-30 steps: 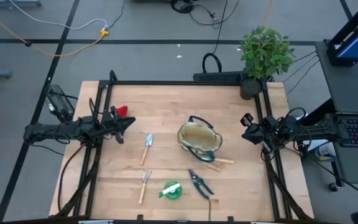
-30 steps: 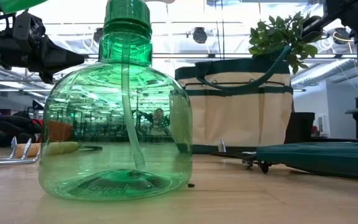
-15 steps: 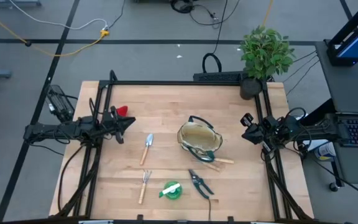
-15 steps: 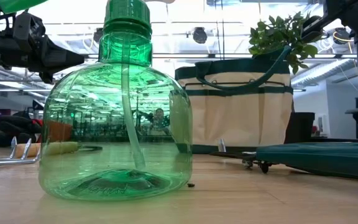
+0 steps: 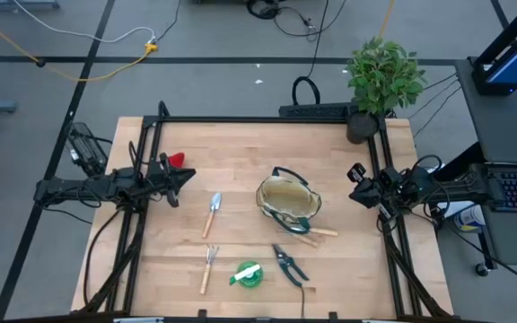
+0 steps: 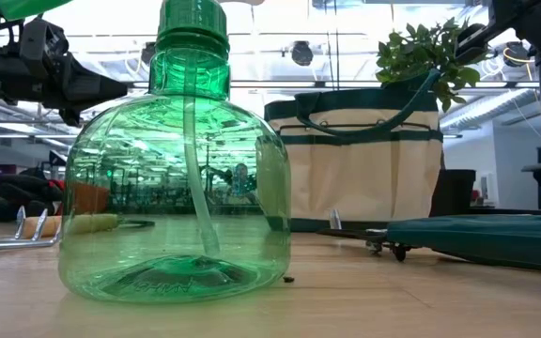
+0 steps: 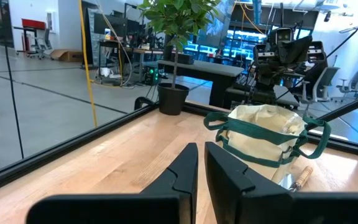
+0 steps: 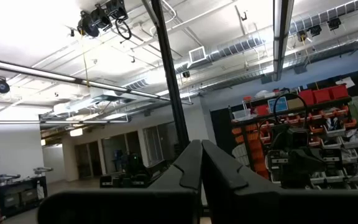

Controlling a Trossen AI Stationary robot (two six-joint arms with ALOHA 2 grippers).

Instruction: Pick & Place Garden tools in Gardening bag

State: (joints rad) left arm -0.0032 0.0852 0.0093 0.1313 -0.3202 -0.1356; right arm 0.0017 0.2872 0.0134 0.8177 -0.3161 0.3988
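Note:
The beige gardening bag (image 5: 287,205) with green trim stands upright mid-table; it also shows in the left wrist view (image 7: 263,137) and the low view (image 6: 364,155). A trowel (image 5: 212,213), a fork (image 5: 208,267), dark-green-handled shears (image 5: 288,264), a green round bottle (image 5: 248,274) and another wooden-handled tool (image 5: 317,233) lie on the table. A small red item (image 5: 176,160) lies at the left, behind my left gripper. My left gripper (image 5: 187,178) is shut, empty, above the table's left side. My right gripper (image 5: 353,192) is shut, empty, at the right edge, tilted upward.
A potted green plant (image 5: 382,76) stands at the far right corner. A black metal frame (image 5: 240,120) runs along the table's edges. The green bottle fills the near low view (image 6: 177,169). Bare wood lies between the trowel and the bag.

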